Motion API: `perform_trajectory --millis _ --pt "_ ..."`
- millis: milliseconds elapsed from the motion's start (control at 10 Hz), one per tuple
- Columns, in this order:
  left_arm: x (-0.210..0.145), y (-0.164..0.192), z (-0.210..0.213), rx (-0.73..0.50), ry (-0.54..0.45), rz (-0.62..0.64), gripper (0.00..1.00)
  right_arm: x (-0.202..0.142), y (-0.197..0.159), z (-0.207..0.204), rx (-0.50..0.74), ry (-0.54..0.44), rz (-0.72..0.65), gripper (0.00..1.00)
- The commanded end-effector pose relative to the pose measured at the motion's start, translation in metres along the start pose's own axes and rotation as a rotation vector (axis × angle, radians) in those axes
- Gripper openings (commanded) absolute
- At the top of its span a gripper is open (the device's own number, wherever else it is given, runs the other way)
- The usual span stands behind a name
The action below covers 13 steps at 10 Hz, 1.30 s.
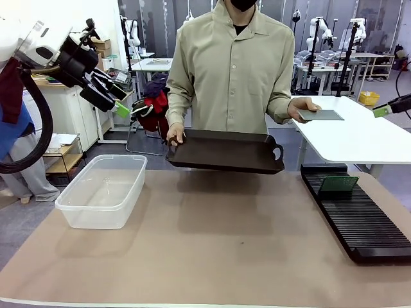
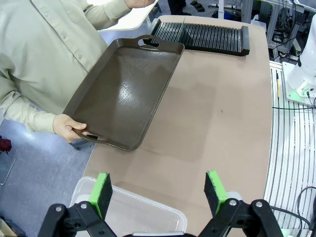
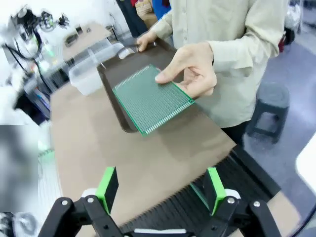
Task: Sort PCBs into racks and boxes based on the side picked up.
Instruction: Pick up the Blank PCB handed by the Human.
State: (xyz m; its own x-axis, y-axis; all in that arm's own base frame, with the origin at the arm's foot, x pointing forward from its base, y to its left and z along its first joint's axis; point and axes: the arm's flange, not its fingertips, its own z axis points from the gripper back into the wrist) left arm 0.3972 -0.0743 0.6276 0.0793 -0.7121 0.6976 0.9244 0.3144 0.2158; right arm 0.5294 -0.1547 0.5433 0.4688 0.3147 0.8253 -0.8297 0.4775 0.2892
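Observation:
The person's hand holds one green PCB [image 3: 150, 98] flat in the air, seen edge-on as a grey-green board [image 1: 320, 115] at the far right. My right gripper [image 3: 160, 190] is open, short of that board and not touching it; its green tip [image 1: 383, 110] shows at the right edge. Another PCB [image 1: 338, 184] stands upright in the far end of the black rack [image 1: 359, 218]. My left gripper [image 2: 158, 193] is open and empty, raised at the upper left [image 1: 123, 102] over the clear box [image 1: 103, 189].
With the other hand the person holds a dark handled tray [image 1: 225, 151] above the table's far edge; it looks bare [image 2: 128, 94]. The rack [image 2: 202, 37] lies along the right side. A white table [image 1: 359, 135] stands behind it.

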Motion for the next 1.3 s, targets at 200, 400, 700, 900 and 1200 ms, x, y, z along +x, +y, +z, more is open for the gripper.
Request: perform_trajectory --millis 200,400,700,900,1200 --pt "-0.002 0.000 -0.001 -0.011 -0.016 -0.006 1.00 0.022 -0.055 -0.002 0.167 -0.025 -0.391 0.93" --pt "-0.002 0.000 -0.001 -0.011 -0.016 -0.006 1.00 0.021 -0.076 -0.010 0.244 0.002 -0.529 0.93" --pt "-0.002 0.000 -0.001 -0.011 -0.016 -0.006 1.00 0.018 -0.099 -0.032 0.391 -0.007 -0.643 0.93" --pt "-0.002 0.000 -0.001 -0.011 -0.016 -0.006 1.00 0.017 -0.102 -0.042 0.428 -0.039 -0.601 0.93" --pt "-0.002 0.000 -0.001 -0.011 -0.016 -0.006 1.00 0.005 -0.092 -0.041 0.377 0.012 -0.621 0.93"
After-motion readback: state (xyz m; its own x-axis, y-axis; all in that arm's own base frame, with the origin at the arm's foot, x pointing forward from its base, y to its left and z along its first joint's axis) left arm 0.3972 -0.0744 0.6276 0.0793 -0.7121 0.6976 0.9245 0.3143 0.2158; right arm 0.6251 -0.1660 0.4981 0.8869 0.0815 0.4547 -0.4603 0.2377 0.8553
